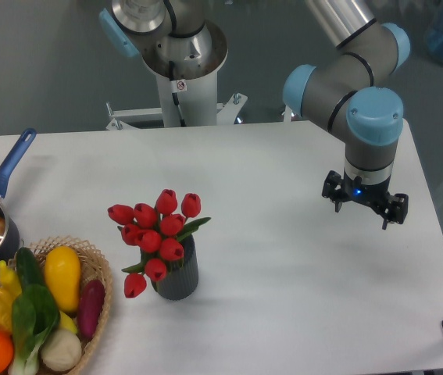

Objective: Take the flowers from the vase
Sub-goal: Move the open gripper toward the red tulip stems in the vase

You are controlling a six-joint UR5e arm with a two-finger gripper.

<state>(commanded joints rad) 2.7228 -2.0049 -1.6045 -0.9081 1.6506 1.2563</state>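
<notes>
So the black two-finger end effector (365, 205) is seen hanging over the right side of the white table (284, 258), closer to the right edge than the middle, under a grey arm with light blue joint caps (354, 86). Its jaws are spread fairly wide and nothing is held between them. A small blue light can be made out on its body.

Well apart from it, toward the front edge and left of centre, the bunch of red closed tulip buds with green stems and leaves (157, 226) is still sat in the small dark grey ribbed cylindrical vase (179, 277), which is stood upright. A couple of buds are drooped over the vase's left side.

In the front left corner a woven wicker basket (100, 277) is found, filled with yellow, green, purple and orange vegetables. Just behind it, at the left edge, a dark pot with a blue handle (6, 173) is partly cut off.
</notes>
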